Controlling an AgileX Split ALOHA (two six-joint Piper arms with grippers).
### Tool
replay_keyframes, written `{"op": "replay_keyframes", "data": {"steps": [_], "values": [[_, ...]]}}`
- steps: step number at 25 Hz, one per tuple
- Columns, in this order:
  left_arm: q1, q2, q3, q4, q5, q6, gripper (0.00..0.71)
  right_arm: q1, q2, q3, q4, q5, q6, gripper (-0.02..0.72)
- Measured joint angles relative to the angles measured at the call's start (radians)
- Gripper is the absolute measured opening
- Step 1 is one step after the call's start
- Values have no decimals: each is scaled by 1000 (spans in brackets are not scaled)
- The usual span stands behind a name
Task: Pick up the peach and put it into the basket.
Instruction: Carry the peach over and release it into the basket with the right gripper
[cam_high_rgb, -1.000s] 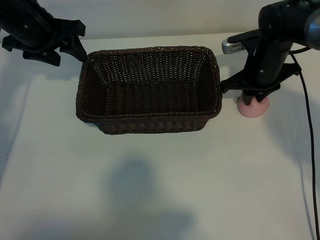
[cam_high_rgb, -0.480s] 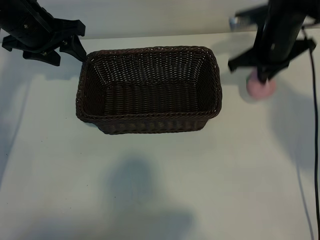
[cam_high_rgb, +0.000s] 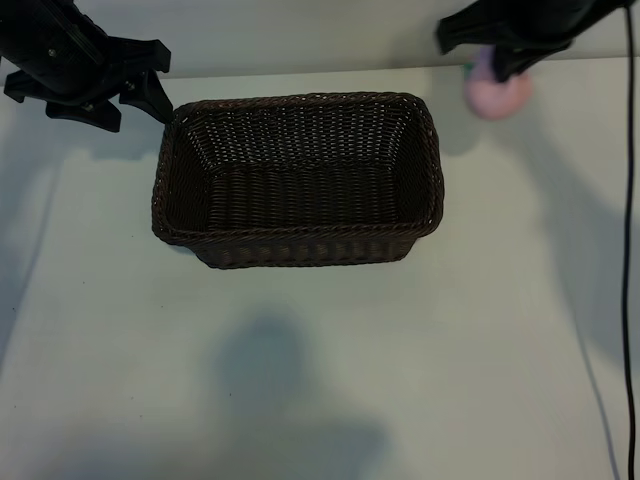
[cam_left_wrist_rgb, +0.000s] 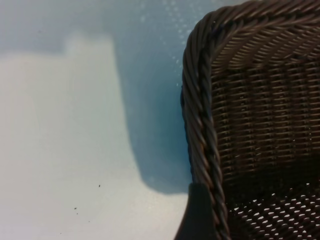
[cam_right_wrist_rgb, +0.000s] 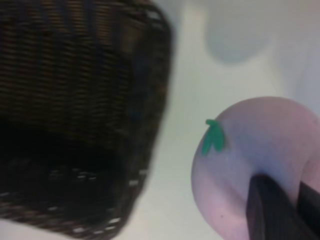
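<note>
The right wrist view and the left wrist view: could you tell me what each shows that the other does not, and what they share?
Only the right wrist view shows the peach, pale pink with a green stem bit, clamped by the right gripper, one dark finger pressing into it. Only the left wrist view shows the left side of the braided rim up close, with a shadow on the table beside it. Both show the basket and the pale table.
</note>
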Motion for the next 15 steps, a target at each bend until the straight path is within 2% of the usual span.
{"op": "replay_keyframes", "data": {"steps": [5,11,15], "values": [[0,0,0,0,-1,1,593,111,11,-3,51,-35,-1,43],[0,0,0,0,-2,1,593,198,89,-3,57,-151,-1,43],[0,0,0,0,-2,1,593,212,176,-3,62,-213,-1,43]]}}
